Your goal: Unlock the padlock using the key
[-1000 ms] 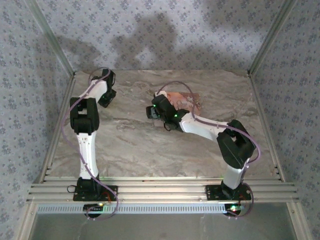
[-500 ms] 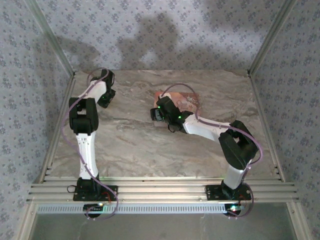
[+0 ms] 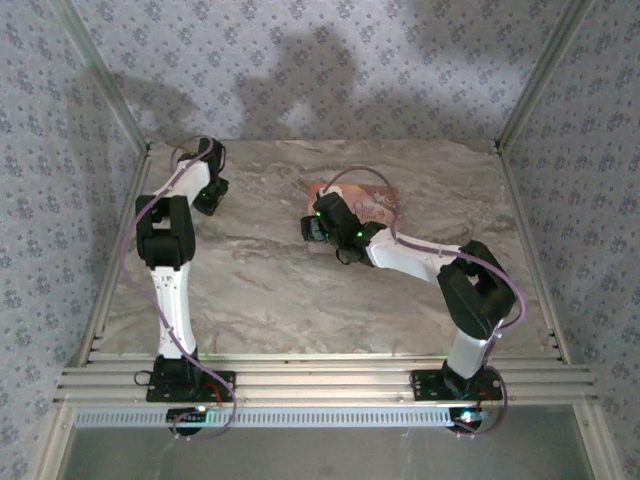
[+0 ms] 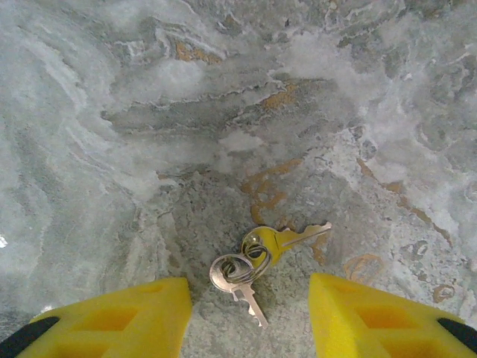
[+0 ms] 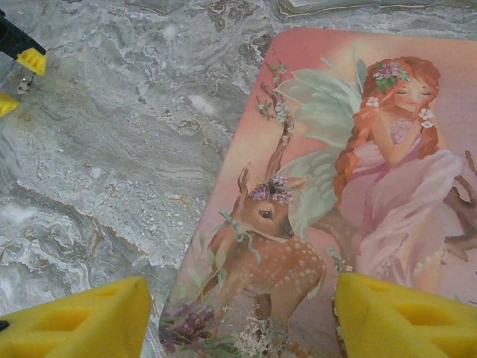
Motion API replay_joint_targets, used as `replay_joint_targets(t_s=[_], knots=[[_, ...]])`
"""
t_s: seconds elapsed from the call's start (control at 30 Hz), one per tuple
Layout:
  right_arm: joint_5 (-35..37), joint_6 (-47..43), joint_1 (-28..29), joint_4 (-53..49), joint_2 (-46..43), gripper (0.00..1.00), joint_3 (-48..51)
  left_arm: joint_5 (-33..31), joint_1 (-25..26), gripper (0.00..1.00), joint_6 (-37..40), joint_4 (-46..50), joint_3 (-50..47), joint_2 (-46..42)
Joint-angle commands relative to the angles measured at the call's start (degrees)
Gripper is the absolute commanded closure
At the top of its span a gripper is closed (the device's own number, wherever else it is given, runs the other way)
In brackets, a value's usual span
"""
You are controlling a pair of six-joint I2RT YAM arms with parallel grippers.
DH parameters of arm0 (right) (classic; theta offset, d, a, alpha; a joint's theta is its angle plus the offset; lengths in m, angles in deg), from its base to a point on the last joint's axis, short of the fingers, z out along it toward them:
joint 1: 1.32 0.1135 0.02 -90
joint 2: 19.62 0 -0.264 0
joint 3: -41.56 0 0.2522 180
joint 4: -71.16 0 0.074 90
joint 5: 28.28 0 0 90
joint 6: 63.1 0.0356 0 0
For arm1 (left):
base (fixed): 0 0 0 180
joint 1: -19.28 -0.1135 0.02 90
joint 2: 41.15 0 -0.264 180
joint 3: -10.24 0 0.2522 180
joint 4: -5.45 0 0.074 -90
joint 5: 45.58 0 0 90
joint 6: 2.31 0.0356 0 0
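Marbled grey stone covers the table (image 3: 270, 300), and flower-print walls (image 3: 320, 60) close it in on three sides. Your left gripper (image 3: 211, 196) points down at the far left of the table. In its wrist view the yellow fingers (image 4: 112, 321) stand apart, so the jaws are open and hold nothing. On the stone between them lie two keys joined by one ring (image 4: 232, 270). The brass key (image 4: 283, 239) points off to the right of that view, and the smaller silver key (image 4: 250, 302) points back toward the camera. Neither finger touches them. You cannot tell whether the fingertips rest on the stone.

Your right gripper (image 3: 312, 228) sits near the middle of the table, at the left end of the pink box (image 3: 372, 203). Its jaws are open too and grip nothing. In its wrist view one yellow finger (image 5: 74, 324) is over bare stone and the other is over the lid. The box's left edge runs between them. The lid carries a red-haired fairy and a fawn. You cannot tell whether this gripper touches the box. The keys lie well apart from the box, off to its left.
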Motion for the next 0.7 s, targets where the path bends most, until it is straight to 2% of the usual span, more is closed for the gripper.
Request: replay_joint_targets(t_s=[0.0, 0.37, 0.53, 0.67], knots=[[-0.27, 0.92, -0.37, 0.05, -0.20, 0.32, 0.54, -3.35, -3.12, 0.54, 0.25, 0.10, 1.13, 3.71], [-0.53, 1.23, -0.46, 0.00, 0.42, 0.32, 0.71, -3.16, -3.18, 0.61, 1.92, 1.30, 5.06, 5.47], [-0.50, 1.27, -0.45, -0.13, 0.33, 0.32, 0.56, -2.86, -3.12, 0.73, 2.73, 1.00, 4.21, 5.29], [-0.22, 1.26, -0.46, -0.45, -0.18, 0.32, 0.78, -1.95, -3.13, 0.87, 3.91, 0.35, 3.68, 5.40]])
